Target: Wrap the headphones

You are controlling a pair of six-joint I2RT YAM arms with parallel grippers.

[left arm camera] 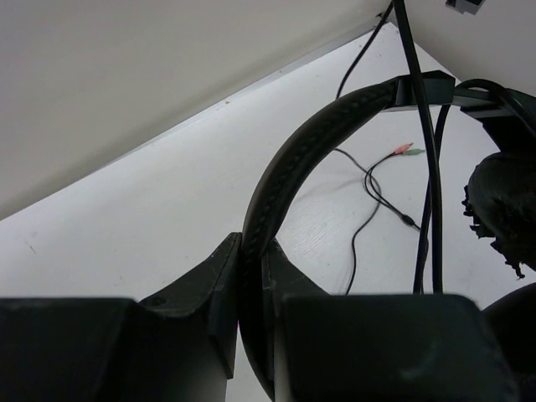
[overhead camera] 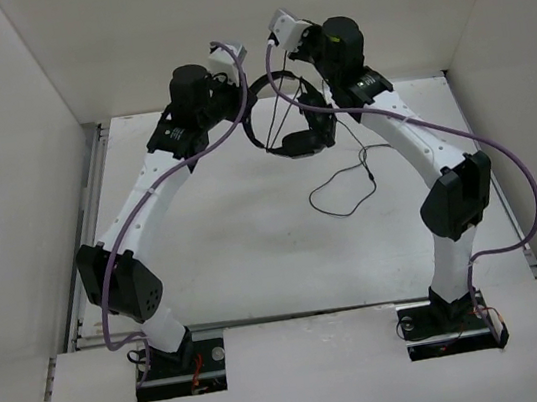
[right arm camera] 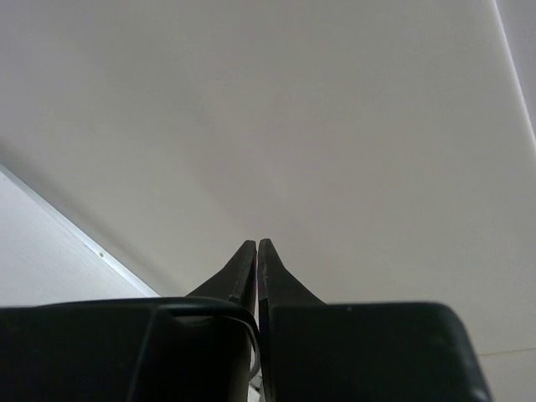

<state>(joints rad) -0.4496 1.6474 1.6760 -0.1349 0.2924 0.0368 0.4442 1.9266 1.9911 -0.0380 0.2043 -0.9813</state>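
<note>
The black headphones [overhead camera: 298, 138] hang above the table between the two arms. My left gripper [overhead camera: 244, 102] is shut on the padded headband [left arm camera: 293, 159], which runs up out of the jaws [left arm camera: 253, 247] to the right. A worn earcup [left arm camera: 502, 201] shows at the right edge. The thin black cable [left arm camera: 431, 167] rises taut past the headband and leaves the top of the left wrist view. My right gripper [overhead camera: 288, 48] is raised near the back wall, shut [right arm camera: 256, 244], with a thin cable strand [right arm camera: 243, 314] curving into the base of its jaws. The loose cable [overhead camera: 348, 189] and its coloured plugs [left arm camera: 404, 151] lie on the table.
White walls [overhead camera: 28, 146] close in the table on the left, back and right. Metal rails [overhead camera: 93, 177] run along the table's sides. Purple arm cables [overhead camera: 504, 156] loop beside each arm. The right wrist view shows mostly the back wall [right arm camera: 335, 126].
</note>
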